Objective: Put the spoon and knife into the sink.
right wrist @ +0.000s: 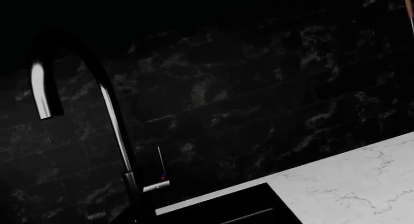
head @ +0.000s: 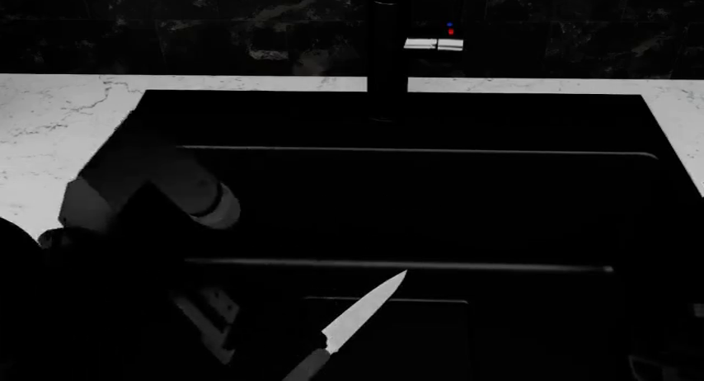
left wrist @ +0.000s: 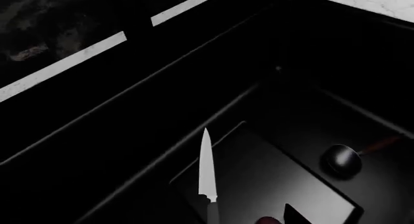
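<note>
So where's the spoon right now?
The spoon lies on the sink floor in the left wrist view, apart from the knife, which is above the basin. The head view doesn't show it.

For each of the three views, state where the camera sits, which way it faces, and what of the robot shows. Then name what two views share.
Left wrist: near the left gripper, facing down into the sink; shows the knife and spoon; gripper barely visible.
Head: on the robot's head, looking forward and down over the basin; left arm shows.
Right wrist: near the right gripper, facing the faucet and dark wall; no robot parts.
Shared: left wrist and head both show the knife.
</note>
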